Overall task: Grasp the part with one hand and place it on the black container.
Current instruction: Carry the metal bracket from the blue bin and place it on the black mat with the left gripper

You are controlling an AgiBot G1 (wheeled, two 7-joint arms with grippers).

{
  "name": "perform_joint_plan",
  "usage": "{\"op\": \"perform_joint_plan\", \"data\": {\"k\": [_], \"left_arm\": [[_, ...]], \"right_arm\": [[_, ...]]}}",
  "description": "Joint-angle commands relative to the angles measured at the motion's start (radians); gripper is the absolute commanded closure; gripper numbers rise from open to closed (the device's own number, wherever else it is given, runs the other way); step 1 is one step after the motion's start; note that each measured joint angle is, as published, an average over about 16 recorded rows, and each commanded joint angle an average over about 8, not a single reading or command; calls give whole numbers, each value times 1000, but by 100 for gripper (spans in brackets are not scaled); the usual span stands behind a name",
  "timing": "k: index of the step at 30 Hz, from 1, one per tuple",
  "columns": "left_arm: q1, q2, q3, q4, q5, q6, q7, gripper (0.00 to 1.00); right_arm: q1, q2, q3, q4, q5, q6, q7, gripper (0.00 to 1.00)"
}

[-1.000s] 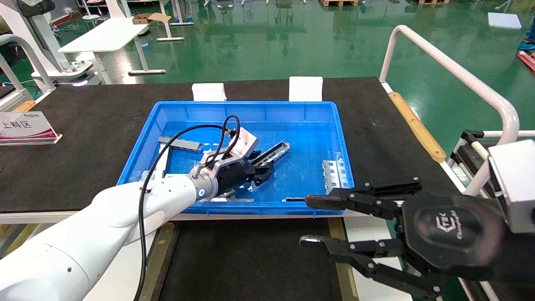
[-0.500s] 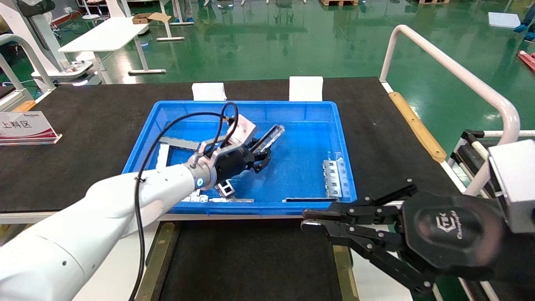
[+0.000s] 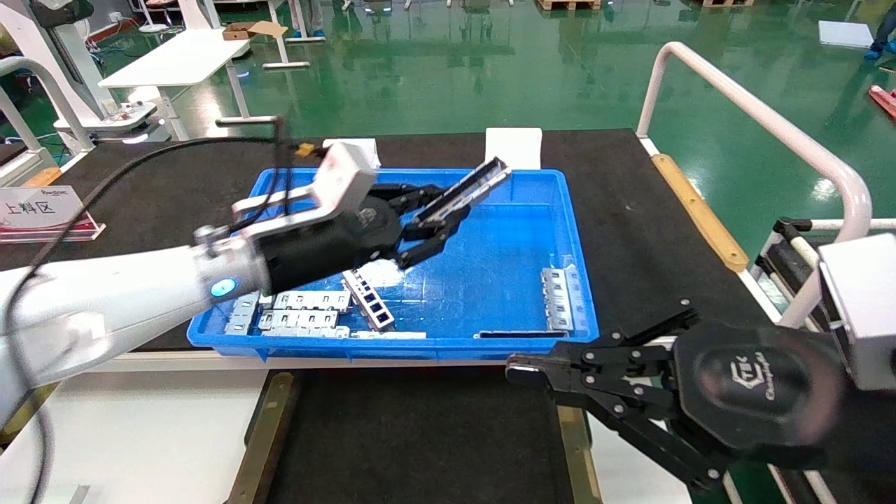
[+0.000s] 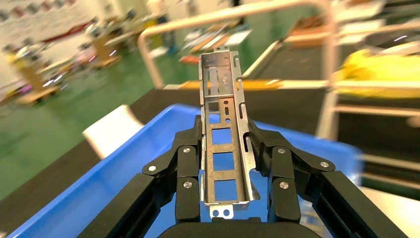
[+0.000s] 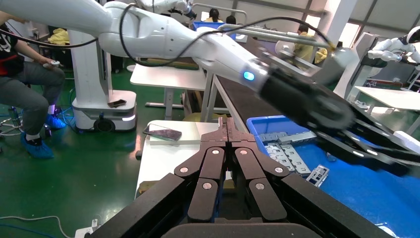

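My left gripper (image 3: 439, 208) is shut on the part (image 3: 467, 185), a narrow silver-grey slotted channel bar. It holds the bar tilted in the air above the far half of the blue bin (image 3: 560, 210). In the left wrist view the part (image 4: 220, 74) sits lengthwise between the fingers of my left gripper (image 4: 224, 130). The black container (image 3: 420, 434), a shallow black tray with brass side strips, lies in front of the bin, nearest me. My right gripper (image 3: 514, 367) is shut and empty above the tray's right strip; it also shows in the right wrist view (image 5: 227, 123).
Loose in the bin are a brighter bar with square holes (image 3: 369, 299), flat silver brackets (image 3: 301, 308) and a bracket at the right (image 3: 558, 297). A white rail (image 3: 756, 119) borders the table's right side. A sign (image 3: 42, 210) stands at the left.
My left gripper has lifted the part off the bin floor and carried it up and toward the bin's far side. My right gripper closed a second ago and has stayed put since.
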Motion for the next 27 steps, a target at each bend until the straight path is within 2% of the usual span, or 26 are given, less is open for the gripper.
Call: {"op": "perform_joint_plan", "data": {"k": [1,6,11,19,27], "left_arm": [[20,-51,-25,-38,-36,96,37,100],[86,-171,-34,-164,-69,224,50,100],[184,-271,-37,-293,-84,244,74,100],[361,-361,-27,-435,-96,136,93,100],[508,-358,9,-491,-89,-77,50,100]], "right_arm": [[0,0,0,0,0,0,0,100],[0,0,0,0,0,0,0,100],[0,0,0,0,0,0,0,100],[0,0,0,0,0,0,0,100],[0,0,0,0,0,0,0,100]]}}
